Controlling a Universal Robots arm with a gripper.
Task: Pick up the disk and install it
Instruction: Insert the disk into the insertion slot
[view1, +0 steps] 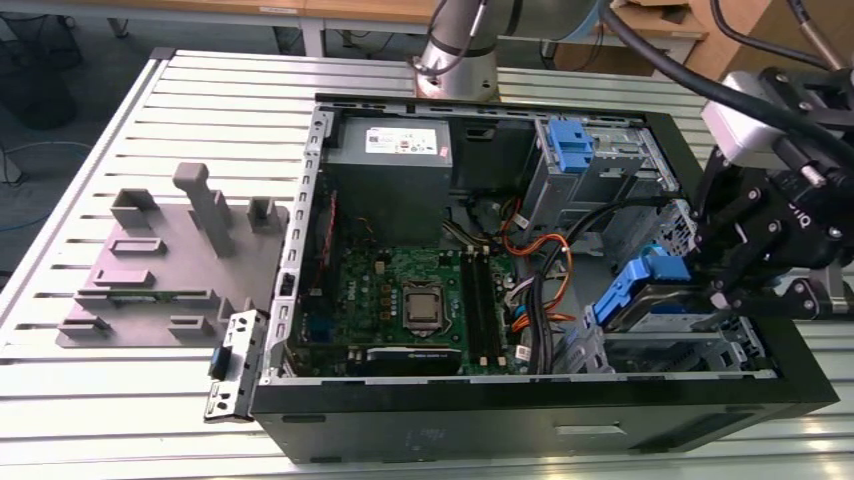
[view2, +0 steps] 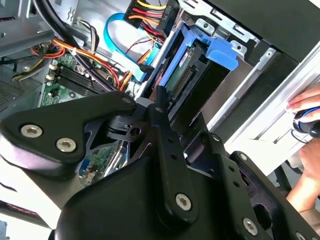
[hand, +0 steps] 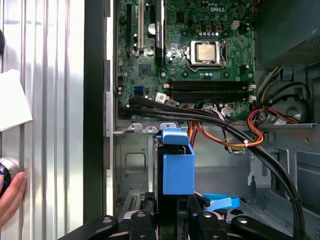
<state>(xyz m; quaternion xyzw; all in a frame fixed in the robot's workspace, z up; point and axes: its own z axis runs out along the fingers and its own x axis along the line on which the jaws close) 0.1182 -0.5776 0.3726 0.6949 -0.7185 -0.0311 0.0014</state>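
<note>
Already lifted up: the disk (view1: 661, 305), pinched tight in the gripper (view1: 721, 298). Hanging tilted, partly down in the metal bay (view1: 674, 350) at a corner of the computer case (view1: 534, 425), on the exterior view's right. Not lying flat in there yet, so probably only half done. Left to do, it seems: getting it snug inside. Just beside: orange wires (view1: 561, 245) and the green board (view1: 387, 270).
</note>
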